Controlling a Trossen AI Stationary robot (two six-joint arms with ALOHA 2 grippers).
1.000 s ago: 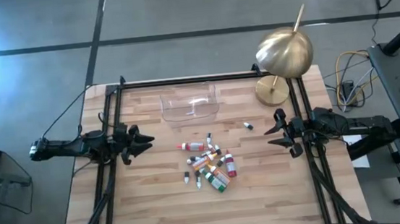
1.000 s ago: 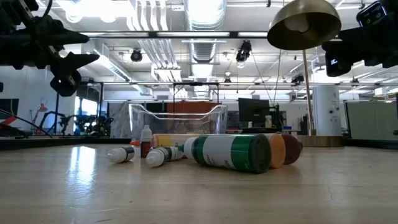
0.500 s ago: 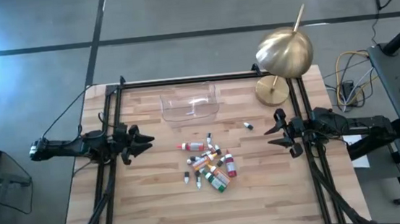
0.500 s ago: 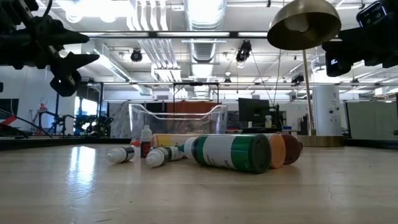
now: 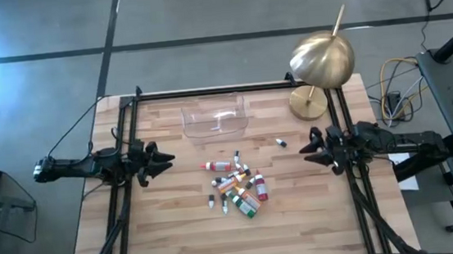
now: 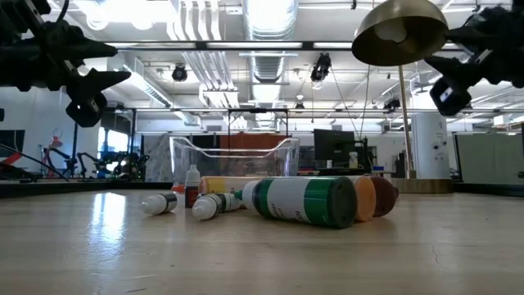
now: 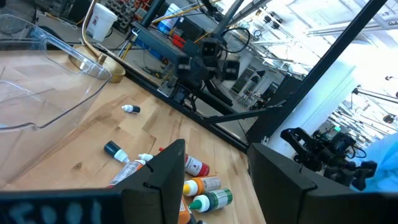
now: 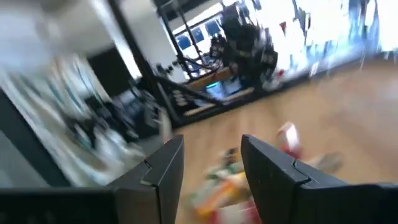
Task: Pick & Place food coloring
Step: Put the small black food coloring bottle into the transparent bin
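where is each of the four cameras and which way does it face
High view: overhead, straight down; both arms flank the bottle pile.
Low view: table height, level past the pile to the clear tray; arms enter above.
Left wrist view: across table; own open left gripper, pile, right arm.
Right wrist view: blurred; own open right gripper.
All share the pile.

Food coloring bottles [image 5: 236, 185] clustered at frame center of the high view, on the table [image 5: 179, 238]. One stray bottle [image 5: 280, 143] lies right and above the cluster, apart. Clear tray [image 5: 215, 116] above the cluster, upper middle. Lamp [image 5: 320, 63] at the table's upper right corner. Left gripper [image 5: 166, 158] mid-left of the frame, right gripper [image 5: 305, 149] mid-right, bottles between them.
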